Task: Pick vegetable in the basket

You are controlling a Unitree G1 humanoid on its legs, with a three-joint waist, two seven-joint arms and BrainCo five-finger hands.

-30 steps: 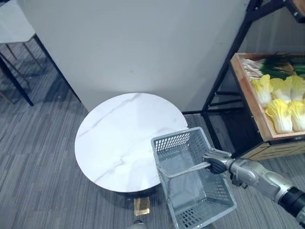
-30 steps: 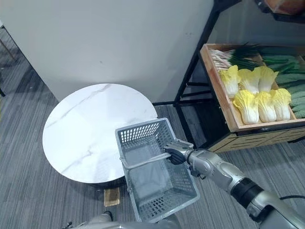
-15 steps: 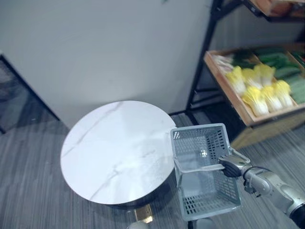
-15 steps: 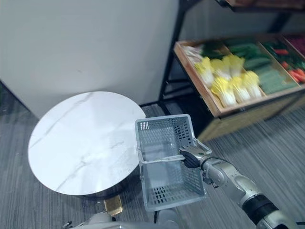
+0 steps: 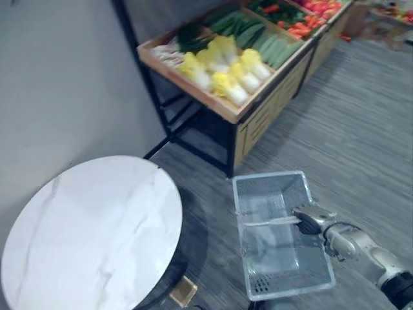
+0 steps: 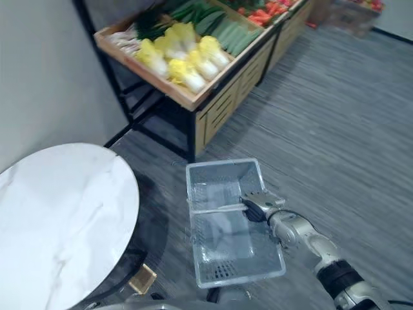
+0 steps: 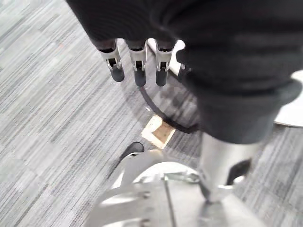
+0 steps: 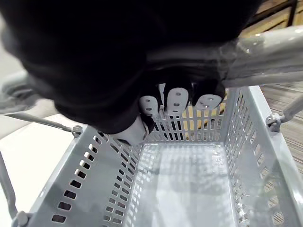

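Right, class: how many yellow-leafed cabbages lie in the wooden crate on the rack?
6, as far as shows: the cabbages lie in the wooden crate, three near its front edge, three behind them. Others may be hidden.

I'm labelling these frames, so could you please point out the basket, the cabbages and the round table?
basket (image 5: 268, 186): left eye view, on its far mesh wall.
cabbages (image 5: 226, 84): left eye view, on one yellow leafy head.
table (image 5: 90, 226): left eye view, on its bare marble top.
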